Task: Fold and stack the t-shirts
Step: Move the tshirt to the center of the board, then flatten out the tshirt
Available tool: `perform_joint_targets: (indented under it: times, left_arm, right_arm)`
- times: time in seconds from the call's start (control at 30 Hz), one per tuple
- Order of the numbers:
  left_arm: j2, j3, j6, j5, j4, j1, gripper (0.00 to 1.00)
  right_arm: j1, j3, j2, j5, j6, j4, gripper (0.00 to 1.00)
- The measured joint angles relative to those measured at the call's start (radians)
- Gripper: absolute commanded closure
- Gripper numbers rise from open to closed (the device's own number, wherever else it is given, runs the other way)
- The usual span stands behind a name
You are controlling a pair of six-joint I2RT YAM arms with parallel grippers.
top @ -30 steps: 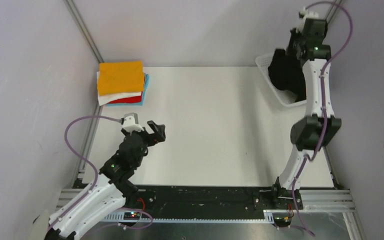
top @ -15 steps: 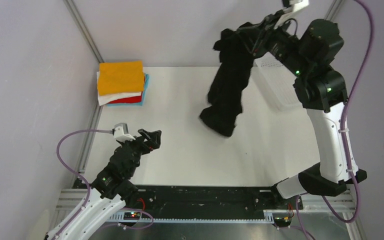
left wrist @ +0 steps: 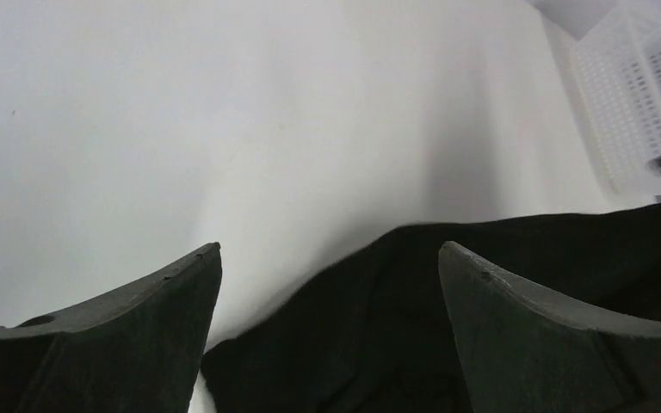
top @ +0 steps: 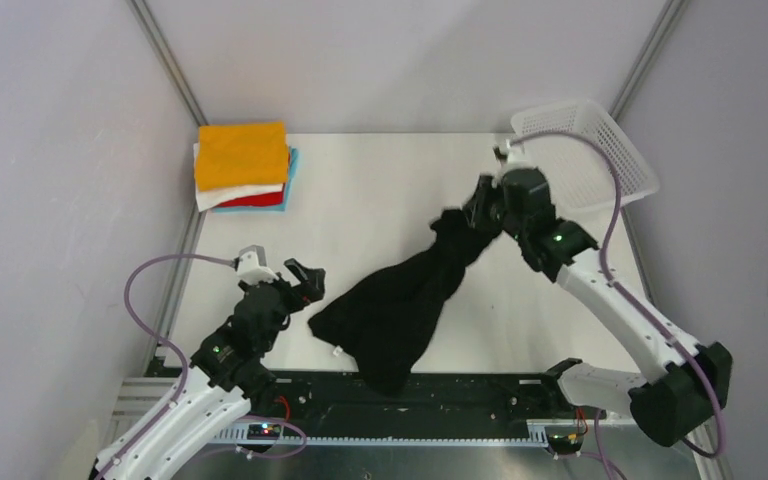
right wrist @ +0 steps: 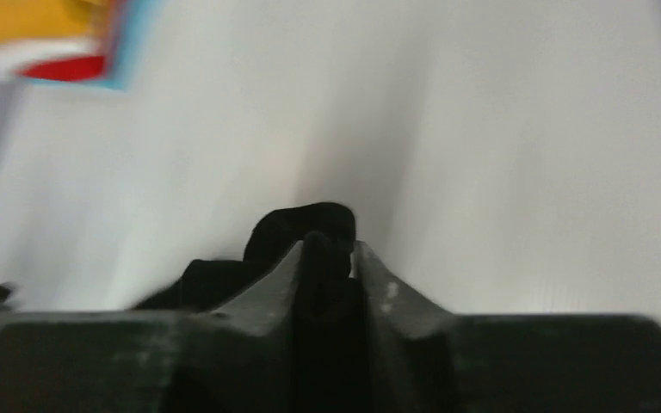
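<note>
The black t-shirt (top: pixel 400 305) lies stretched across the table, from the right gripper down to the near edge. My right gripper (top: pixel 478 212) is shut on its upper end; in the right wrist view black cloth (right wrist: pixel 305 228) is pinched between the fingers. My left gripper (top: pixel 305 275) is open and empty just left of the shirt's lower part; in the left wrist view the black t-shirt (left wrist: pixel 447 310) lies between and ahead of the fingers. The folded stack, orange (top: pixel 242 153) on top with white, red and light-blue edges, sits at the far left corner.
The white mesh basket (top: pixel 582 152) stands empty at the far right corner; it also shows in the left wrist view (left wrist: pixel 637 95). Metal frame posts rise at both back corners. The black rail runs along the table's near edge.
My right arm swung the black t-shirt out of the basket, then down and toward the near middle, laying it on the table. The left arm moved slightly nearer.
</note>
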Motion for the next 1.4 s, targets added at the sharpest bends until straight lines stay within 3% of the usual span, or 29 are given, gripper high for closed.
perform_joint_targets:
  times: [0.13,0.2,0.27,0.53,0.73,0.8,0.87,0.9,0.93,0.97,1.0,1.17,1.4]
  left_arm:
    - [0.064,0.002,-0.007,-0.002,-0.019,0.0,0.0]
    - [0.101,0.006,-0.008,0.013,-0.024,0.0,0.0]
    - [0.137,0.013,-0.01,0.042,-0.027,0.0,0.0]
    - [0.27,0.036,-0.026,0.27,-0.026,-0.063,0.0]
    - [0.413,0.037,-0.084,0.284,-0.024,-0.186,0.02]
    - [0.486,0.044,-0.094,0.28,-0.018,-0.189,0.13]
    - [0.56,0.053,-0.103,0.283,-0.003,-0.19,0.51]
    - [0.596,0.059,-0.109,0.285,0.005,-0.191,0.64]
    - [0.629,0.067,-0.113,0.289,0.018,-0.192,0.89]
    - [0.656,0.074,-0.115,0.293,0.027,-0.193,0.95]
    - [0.684,0.084,-0.106,0.298,0.035,-0.194,0.99]
    - [0.687,0.095,-0.109,0.279,0.053,-0.197,1.0]
    - [0.468,0.094,-0.087,0.179,0.067,-0.199,1.0]
  right_arm:
    - [-0.148,-0.315,0.047,0.056,0.142,-0.013,0.22]
    - [-0.219,-0.372,0.088,0.092,0.184,-0.061,0.09]
    - [-0.261,-0.385,0.093,0.146,0.206,-0.103,0.01]
    - [-0.238,-0.391,-0.096,0.253,0.211,-0.112,0.01]
    - [-0.195,-0.494,-0.237,0.168,0.163,-0.067,0.01]
    - [-0.192,-0.519,-0.24,0.13,0.151,-0.058,0.01]
    - [-0.19,-0.533,-0.23,0.103,0.146,-0.056,0.01]
    - [-0.19,-0.537,-0.218,0.097,0.145,-0.055,0.01]
    - [-0.19,-0.538,-0.205,0.092,0.144,-0.052,0.01]
    - [-0.19,-0.538,-0.188,0.091,0.143,-0.048,0.0]
    - [-0.188,-0.538,-0.161,0.091,0.143,-0.041,0.0]
    - [-0.183,-0.54,-0.074,0.092,0.143,-0.027,0.0]
    - [-0.182,-0.54,-0.008,0.136,0.141,0.029,0.0]
